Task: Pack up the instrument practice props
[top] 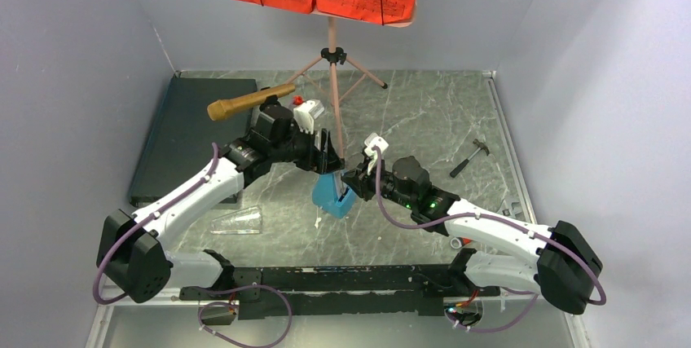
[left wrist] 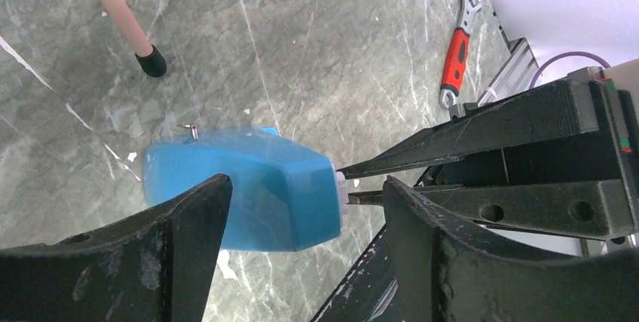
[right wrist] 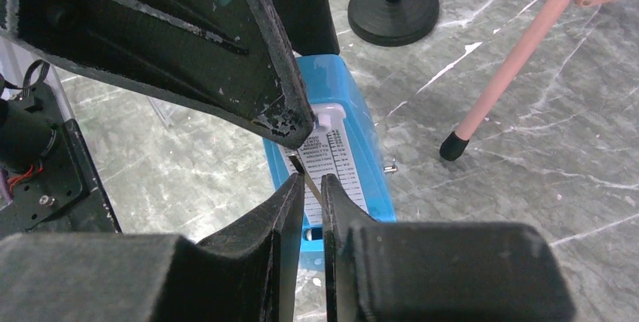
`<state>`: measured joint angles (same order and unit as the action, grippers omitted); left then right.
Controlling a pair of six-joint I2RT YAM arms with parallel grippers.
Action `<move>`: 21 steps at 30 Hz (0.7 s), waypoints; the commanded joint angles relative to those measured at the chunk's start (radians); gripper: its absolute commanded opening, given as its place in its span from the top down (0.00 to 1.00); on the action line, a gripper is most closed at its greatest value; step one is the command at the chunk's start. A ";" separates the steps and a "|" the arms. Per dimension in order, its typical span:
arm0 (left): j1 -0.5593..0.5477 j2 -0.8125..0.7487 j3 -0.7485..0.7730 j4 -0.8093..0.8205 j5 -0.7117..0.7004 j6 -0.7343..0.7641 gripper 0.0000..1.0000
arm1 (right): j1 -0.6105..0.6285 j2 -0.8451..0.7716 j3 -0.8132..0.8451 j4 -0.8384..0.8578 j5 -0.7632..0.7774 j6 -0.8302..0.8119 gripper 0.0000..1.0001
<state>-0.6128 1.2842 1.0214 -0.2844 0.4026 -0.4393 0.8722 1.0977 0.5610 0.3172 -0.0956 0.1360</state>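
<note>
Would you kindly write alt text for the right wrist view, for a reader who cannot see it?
The right end effector pinches the thin pendulum rod of a blue wedge-shaped plastic metronome standing on a grey marbled table. Behind are a black round stand base and a pink tubular stand leg.

Bright even light, faint soft shadows

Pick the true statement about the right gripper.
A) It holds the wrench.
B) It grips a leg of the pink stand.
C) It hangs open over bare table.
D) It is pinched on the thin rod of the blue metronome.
D: the right wrist view shows the right gripper closed on the rod in front of the scale of the metronome.
</note>
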 commanded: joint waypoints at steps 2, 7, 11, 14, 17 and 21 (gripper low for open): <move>-0.013 -0.003 0.045 -0.020 -0.008 -0.012 0.24 | 0.006 -0.013 -0.008 0.085 -0.015 0.007 0.82; -0.019 -0.005 0.045 -0.031 -0.019 -0.018 0.26 | 0.007 0.006 -0.017 0.109 0.003 0.007 0.81; -0.024 -0.004 0.046 -0.032 -0.024 -0.023 0.30 | 0.005 0.021 -0.025 0.126 0.037 0.006 0.81; -0.027 0.000 0.046 -0.027 -0.019 -0.028 0.34 | 0.005 0.029 -0.034 0.142 0.057 0.006 0.81; -0.032 0.003 0.049 -0.025 -0.015 -0.031 0.38 | 0.004 0.037 -0.040 0.156 0.067 0.006 0.81; -0.037 0.000 0.053 -0.030 -0.015 -0.029 0.42 | 0.004 0.047 -0.045 0.168 0.082 0.007 0.82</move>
<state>-0.6342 1.2869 1.0233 -0.3233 0.3744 -0.4580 0.8722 1.1397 0.5201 0.4030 -0.0441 0.1368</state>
